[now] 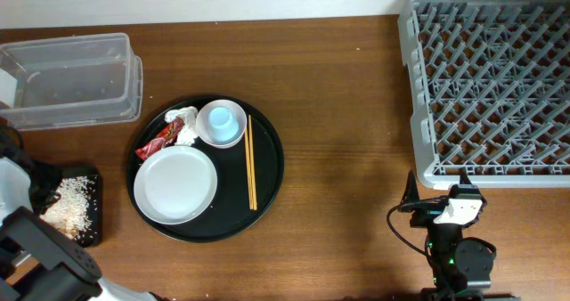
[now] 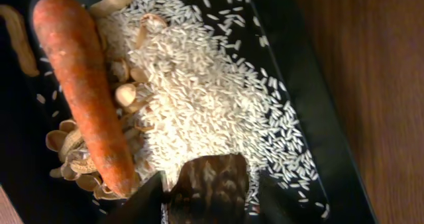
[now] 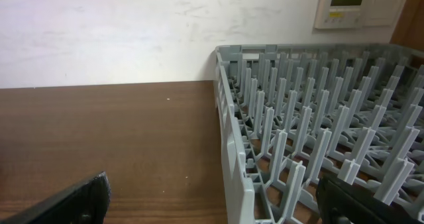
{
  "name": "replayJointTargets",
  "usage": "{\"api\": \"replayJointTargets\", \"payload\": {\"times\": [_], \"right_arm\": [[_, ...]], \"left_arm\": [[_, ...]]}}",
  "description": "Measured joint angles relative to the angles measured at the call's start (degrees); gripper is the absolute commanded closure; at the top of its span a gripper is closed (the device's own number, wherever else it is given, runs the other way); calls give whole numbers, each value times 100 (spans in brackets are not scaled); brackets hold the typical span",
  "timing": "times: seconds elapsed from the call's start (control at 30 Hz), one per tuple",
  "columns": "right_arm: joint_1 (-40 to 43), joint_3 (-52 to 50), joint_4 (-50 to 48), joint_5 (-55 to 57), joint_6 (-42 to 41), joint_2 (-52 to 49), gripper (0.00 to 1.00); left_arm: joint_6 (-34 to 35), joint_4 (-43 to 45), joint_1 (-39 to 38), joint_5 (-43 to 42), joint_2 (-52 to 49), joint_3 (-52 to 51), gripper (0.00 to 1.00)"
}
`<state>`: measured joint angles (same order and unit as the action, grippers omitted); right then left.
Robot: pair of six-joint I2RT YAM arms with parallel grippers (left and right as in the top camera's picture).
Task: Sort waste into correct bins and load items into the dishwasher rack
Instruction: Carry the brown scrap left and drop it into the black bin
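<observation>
Your left gripper (image 2: 207,207): jaws flank glossy brown lump (image 2: 207,181) on grainy rice (image 2: 212,98), grip unclear. Your right gripper (image 3: 212,207): jaws wide, empty.

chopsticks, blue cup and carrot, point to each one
chopsticks (image 1: 250,163), overhead view, middle of the pair
blue cup (image 1: 222,123), overhead view, centre of its opening
carrot (image 2: 83,85), left wrist view, middle of its body

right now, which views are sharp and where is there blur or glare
overhead: even light, sharp, faint sheen on the table; left wrist: rice and carrot crisp, left fingers dark and soft; right wrist: rack sharp, right fingers dark and blurred
</observation>
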<state>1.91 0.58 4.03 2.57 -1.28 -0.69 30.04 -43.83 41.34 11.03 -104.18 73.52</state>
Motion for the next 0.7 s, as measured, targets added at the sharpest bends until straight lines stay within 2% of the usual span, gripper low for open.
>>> {"api": "replayJointTargets", "payload": {"times": [0.37,0.47,0.53,0.7], "right_arm": [[0,0,2,2,2,0,2],[0,0,0,0,-2,0,2],[0,0,2,2,0,0,2],[0,0,2,0,-2,0,2]], "left_arm": [[42,-9,140,-59,-9,0,49],[17,-17,140,-457,-9,0,50],[-50,-22,140,-826,-9,0,55],[-140,-61,83,-1672,59,0,55]]}}
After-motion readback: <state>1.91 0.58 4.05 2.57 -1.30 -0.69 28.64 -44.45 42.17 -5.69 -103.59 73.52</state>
